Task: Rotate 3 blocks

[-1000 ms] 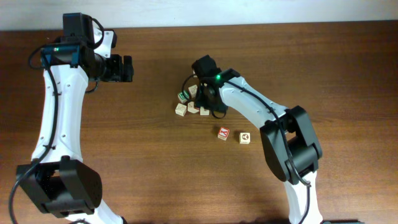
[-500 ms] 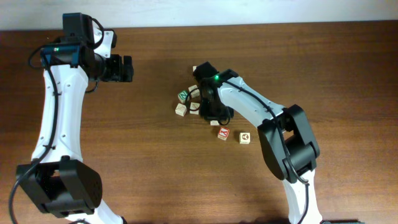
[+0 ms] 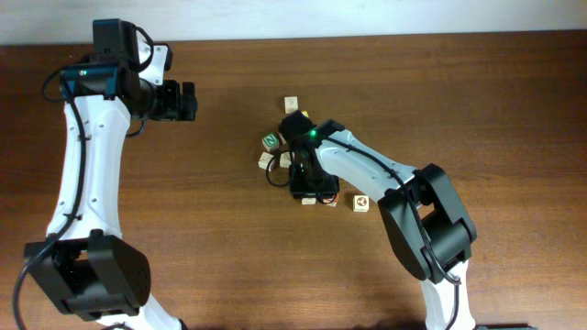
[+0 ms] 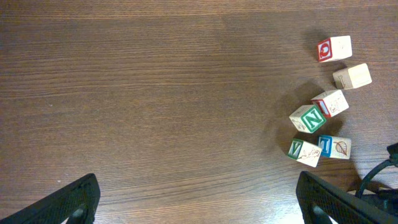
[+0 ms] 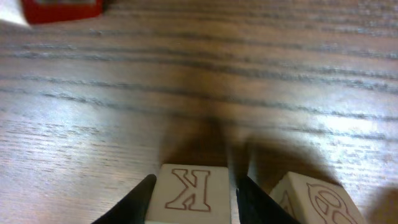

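In the right wrist view a pale block with an outlined red K (image 5: pixel 189 193) sits on the table between the fingers of my right gripper (image 5: pixel 194 182). The left finger lies against its side, and a thin gap shows at the right finger (image 5: pixel 258 202). A second block with a round symbol (image 5: pixel 314 202) stands just to its right. From overhead, my right gripper (image 3: pixel 307 186) hangs low over these, with one block (image 3: pixel 360 203) showing beside it. Further blocks lie behind: a green-faced one (image 3: pixel 271 140), a pale one (image 3: pixel 266 159) and one farther back (image 3: pixel 292 103). My left gripper (image 3: pixel 188 101) is open, far left.
The left wrist view looks over bare wood, with my left gripper (image 4: pixel 196 186) wide apart, toward a loose group of blocks at right, among them a green N block (image 4: pixel 307 118) and a red-faced one (image 4: pixel 334 48). A red block edge (image 5: pixel 59 9) shows at the right wrist view's top left.
My right gripper has moved from the cluster of blocks toward the table's front, down over the two separate blocks. The left arm has not moved.
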### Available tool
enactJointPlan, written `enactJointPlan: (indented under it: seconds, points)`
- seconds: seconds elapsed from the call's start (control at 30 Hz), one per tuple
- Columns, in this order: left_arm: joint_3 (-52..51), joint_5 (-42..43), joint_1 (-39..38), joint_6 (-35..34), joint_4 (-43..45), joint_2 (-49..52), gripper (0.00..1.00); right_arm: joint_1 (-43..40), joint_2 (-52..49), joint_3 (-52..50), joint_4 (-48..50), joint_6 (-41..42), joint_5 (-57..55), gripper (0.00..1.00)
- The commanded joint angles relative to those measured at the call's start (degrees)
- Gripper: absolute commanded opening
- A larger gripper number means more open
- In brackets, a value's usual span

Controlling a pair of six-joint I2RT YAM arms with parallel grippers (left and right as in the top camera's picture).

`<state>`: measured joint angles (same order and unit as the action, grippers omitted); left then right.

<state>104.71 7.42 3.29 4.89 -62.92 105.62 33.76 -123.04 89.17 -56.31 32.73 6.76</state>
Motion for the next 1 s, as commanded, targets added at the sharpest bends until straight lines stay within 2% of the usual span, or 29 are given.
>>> enactJointPlan:
  seconds: [0.0,0.03,0.13,0.2,0.37,0.5,0.67,0.77,0.97]
  points:
    - [0.7,0.0,-0.1,-0.3,0.1,0.3,0.99,-0.1,0.7,3.2,-3.7,-0.5,-0.2,0.54]
    - [0.7,0.0,-0.1,-0.3,0.0,0.3,0.99,-0.1,0.7,4.1,-4.4,-1.0,-0.7,0.58]
    - [0.7,0.0,-0.1,-0.3,0.1,0.3,0.99,-0.1,3.0,10.4,-9.8,-2.4,-1.3,0.6]
    - [0.7,0.0,-0.1,-0.3,0.0,0.3,0.99,-1.3,9.1,13.4,-15.4,-2.3,-5.7,0.63]
    - [0.7,0.0,-0.1,-0.3,0.1,0.3,0.99,-12.3,12.7,8.9,-22.0,-3.8,-9.7,0.52]
    - [0.7,0.0,-0.1,-0.3,0.1,0.3,0.99,-17.4,12.7,-5.3,-15.1,-5.5,-5.4,0.45]
    - [0.7,0.0,-0.1,-0.3,0.1,0.3,0.99,-17.2,12.7,-17.9,-3.8,-5.5,0.6,0.45]
    - [0.7,0.0,-0.1,-0.3,0.0,0.3,0.99,-17.2,12.7,-19.6,2.5,-4.8,6.4,0.45]
    - [0.7,0.0,-0.1,-0.3,0.0,0.3,0.99,-13.8,12.7,-19.6,8.9,-3.8,6.8,0.45]
